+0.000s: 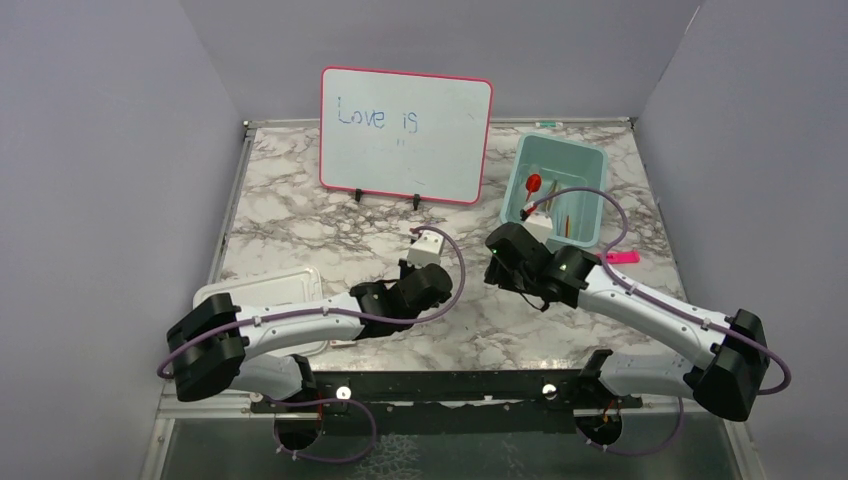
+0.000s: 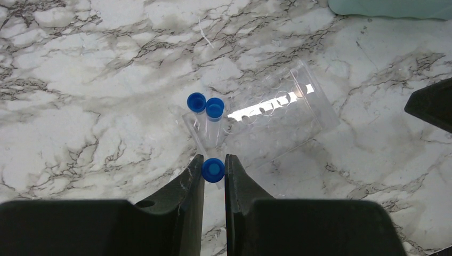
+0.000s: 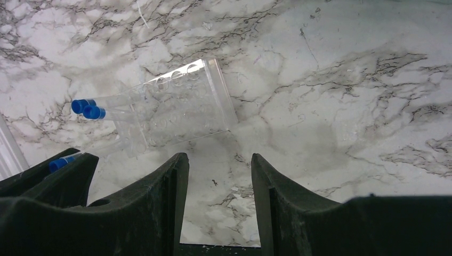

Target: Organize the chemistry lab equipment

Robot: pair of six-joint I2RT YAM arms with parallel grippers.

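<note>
- The left gripper (image 2: 214,160) is clenched on a blue-capped tube (image 2: 213,170). The cap shows between its fingertips, just beside the near end of the rack.
- The clear rack (image 2: 277,114) rests on the marble table (image 2: 80,106), near the middle, between the two grippers. Whether it stands square or is tipped is hard to tell.
- Two racked tubes (image 2: 196,101), also blue-capped, sit side by side with caps touching, at the rack end nearest the left gripper.
- The right gripper (image 3: 219,160) has its jaws apart and grasps nothing. It hangs over bare marble just beside the rack's other end.
- A teal bin (image 1: 560,150) stands at the far right of the table. Inside are a red item (image 1: 533,183) and some thin tools, too small to tell apart.
- A pink marker (image 1: 622,257) lies on the table just in front of the bin, beside the right arm.
- A whiteboard (image 1: 405,135) stands at the back, with "Love is" written on it.
- A white tray (image 1: 300,272) lies at the near left, partly under the left arm.
</note>
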